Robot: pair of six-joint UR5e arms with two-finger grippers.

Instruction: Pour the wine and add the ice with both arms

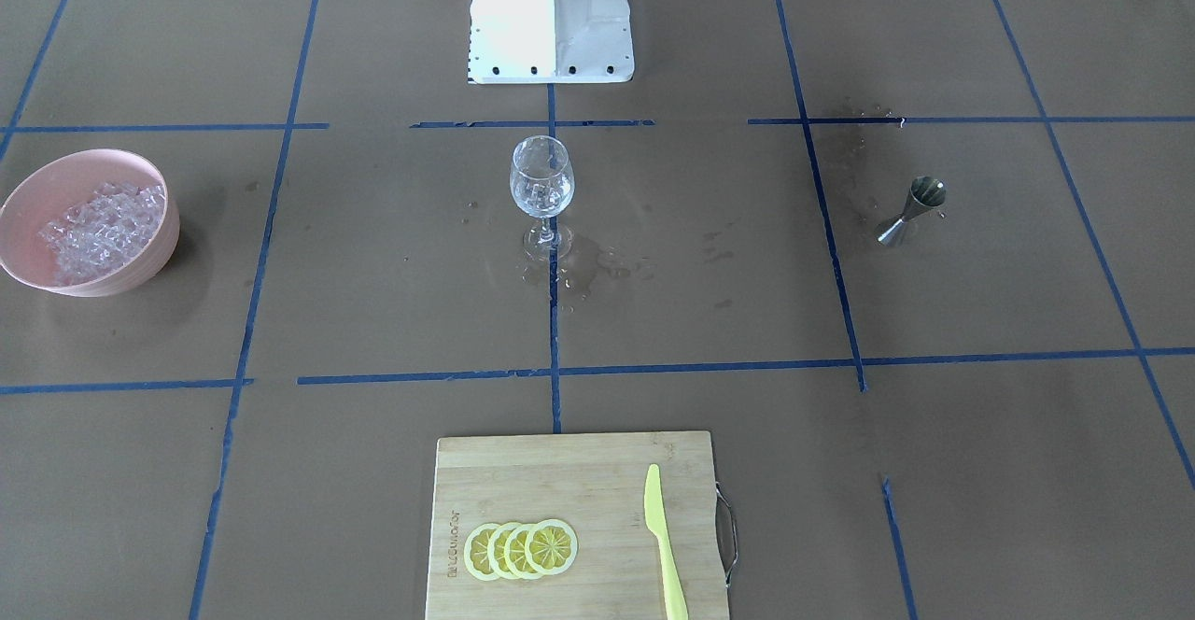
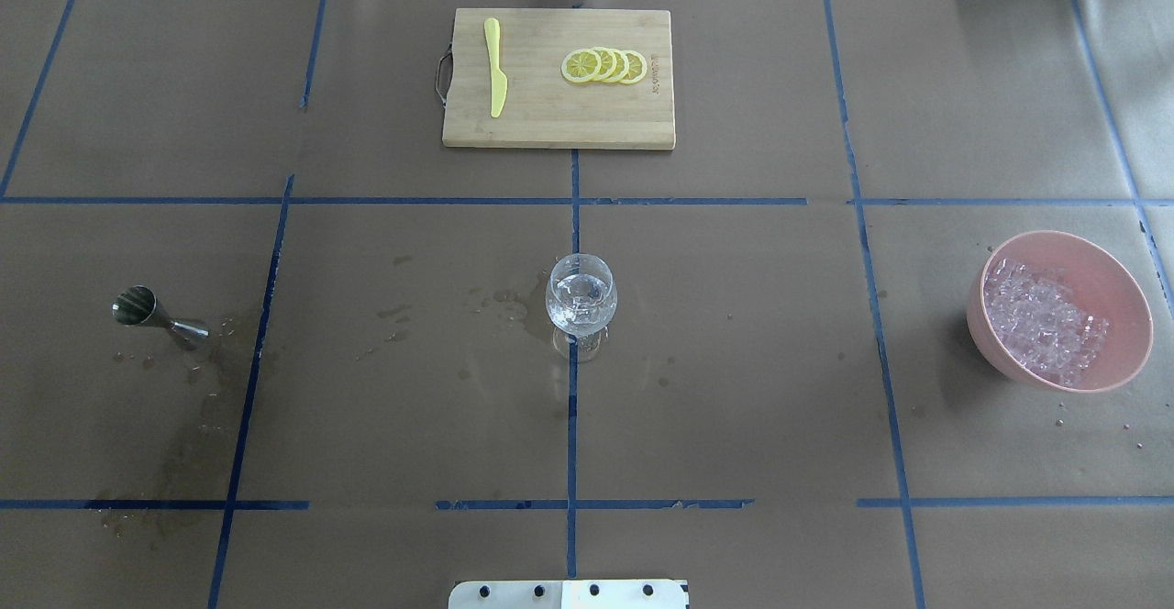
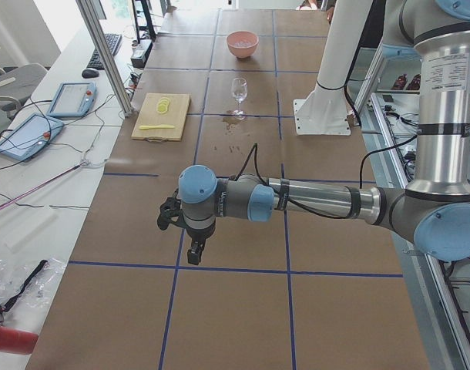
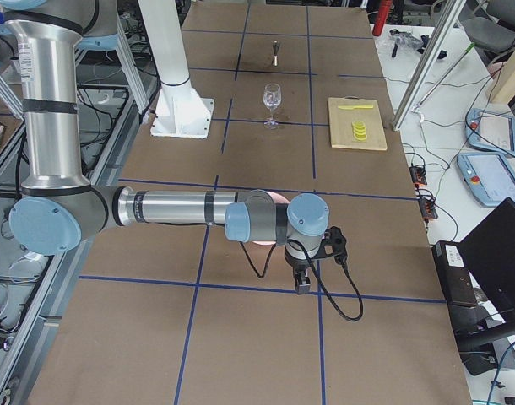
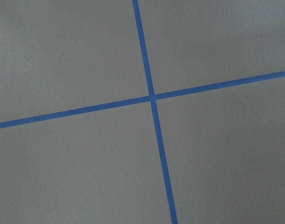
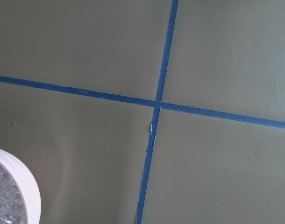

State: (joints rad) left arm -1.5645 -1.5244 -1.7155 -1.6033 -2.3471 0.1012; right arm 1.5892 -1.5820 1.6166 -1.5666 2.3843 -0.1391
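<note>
Brown paper covers the tabletop (image 2: 734,389), which is divided by a blue tape grid (image 2: 572,462). In the side views each arm fills the foreground. The left arm (image 3: 312,202) and the right arm (image 4: 173,207) reach out level, with their wrists turned down. The left end effector (image 3: 195,253) and the right end effector (image 4: 301,283) point at the paper; whether either is released or clenched cannot be told. In the overhead view the white base (image 2: 569,593) sits at bottom centre. At frame centre the wine glass (image 2: 581,302) stands upright with clear contents low in its bowl and wet patches (image 2: 514,302) beside its foot. Caution: the stemmed glass is top-heavy, so a sideways nudge on the damp paper could tip it. If both arms converge on it, they could also collide. At middle left stands the jigger (image 2: 147,311) on stained paper; a tilted lift would spill its contents. At middle right the pink bowl (image 2: 1133,315) holds the ice (image 2: 1041,320); the small slick pieces may slip out and scatter. Nothing stands between the glass and either vessel. At top centre the cutting board (image 2: 550,123) carries lemon slices (image 2: 605,65) and a yellow knife (image 2: 495,68), well apart from the glass.
</note>
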